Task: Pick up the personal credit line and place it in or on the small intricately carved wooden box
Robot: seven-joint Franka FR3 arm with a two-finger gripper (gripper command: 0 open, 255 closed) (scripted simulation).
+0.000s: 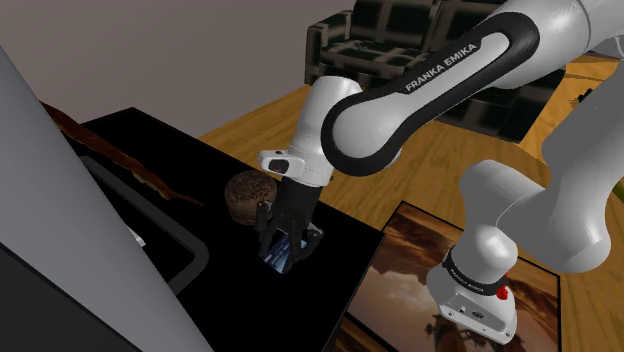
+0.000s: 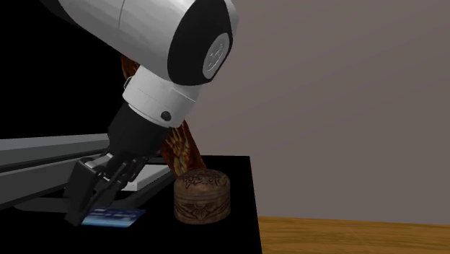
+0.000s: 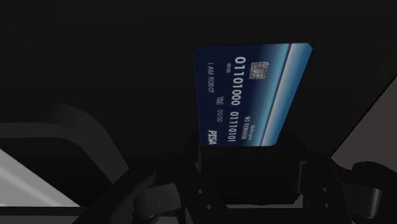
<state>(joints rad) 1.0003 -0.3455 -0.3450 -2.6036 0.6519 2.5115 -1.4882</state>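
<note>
Hanging low over the black table (image 1: 150, 150) in the shoulder view, the black gripper (image 1: 288, 243) sits on the end of the white arm (image 1: 420, 95). Blue credit card (image 1: 281, 253) is right at the gripper's tip, tilted. Cannot tell if the gripper is clamped on the card or just around it. Round carved wooden box (image 1: 248, 196) stands close beside the gripper, toward that view's upper left, apart from the card. Big grey slanted panel (image 1: 45, 220) lies farther off on the same side. Behind the arm are wood floor (image 1: 440, 165) and a dark sofa (image 1: 385, 40). A brown picture-like mat (image 1: 410, 275) lies flat past the table edge, on the gripper's other side.

Second exterior view: gripper (image 2: 81, 211) comes down at a slant. Card (image 2: 115, 217) lies about level at its tip, poking out toward the box (image 2: 203, 195). Card and box are apart. Can't tell whether the card rests on the table or hangs clear of it, black on black. Box has carving on top and side. Brown patterned object (image 2: 180, 148) leans behind the box, grey slabs (image 2: 43, 155) run behind the gripper, plain grey wall (image 2: 346, 94) beyond.

Wrist view: card (image 3: 254, 95) lies straight ahead of the gripper, printed face showing, near end hidden by the gripper's dark body. Print reads 01101000 01110101 and I AM ROBOT, with the chip (image 3: 257, 70) toward the far end. Black table lies all round the card. Grip state is not readable here either.
</note>
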